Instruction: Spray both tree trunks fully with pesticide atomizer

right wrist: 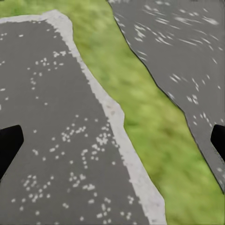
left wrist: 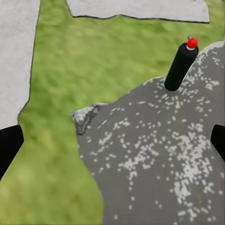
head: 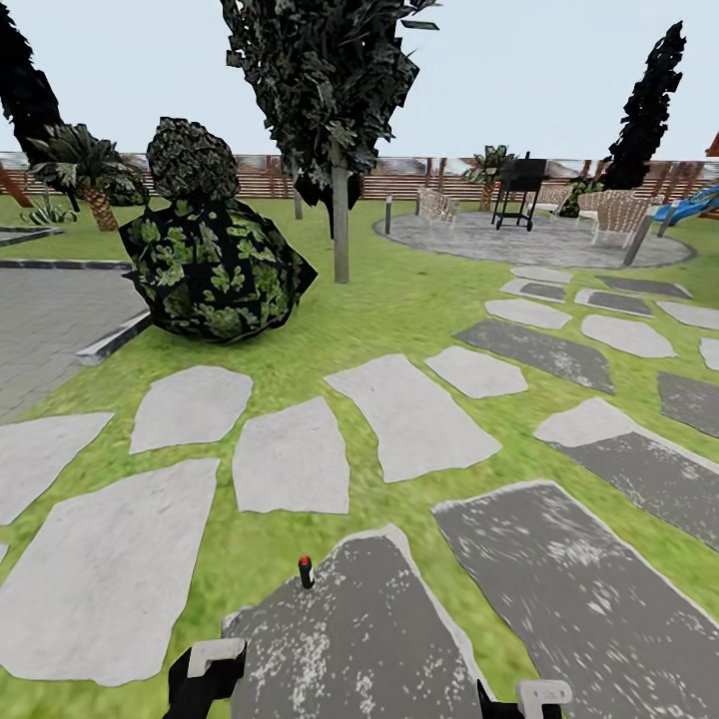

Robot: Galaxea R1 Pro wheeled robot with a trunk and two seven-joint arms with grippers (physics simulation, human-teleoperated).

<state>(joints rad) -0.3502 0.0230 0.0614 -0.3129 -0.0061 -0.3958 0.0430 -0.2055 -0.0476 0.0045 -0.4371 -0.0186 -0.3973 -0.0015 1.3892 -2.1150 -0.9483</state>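
The pesticide atomizer [left wrist: 181,67] stands upright on a dark stepping stone [left wrist: 154,159], ahead of your left gripper [left wrist: 112,145], whose fingers are apart with nothing between. The right gripper [right wrist: 112,143] fingers are apart too, over bare stone.

— What does the robot's own body look like from the head camera?

— The left gripper [head: 205,671] is a glossy black block capped by a pale grey-white, squared tip. The right gripper [head: 526,699] matches it: black body, light angular cap.

— And through the wrist cameras?

— Plain matte black fingers [left wrist: 8,144], wedge-shaped, with no markings, screws or cables to be seen. The right wrist's fingers [right wrist: 9,140] look the same.
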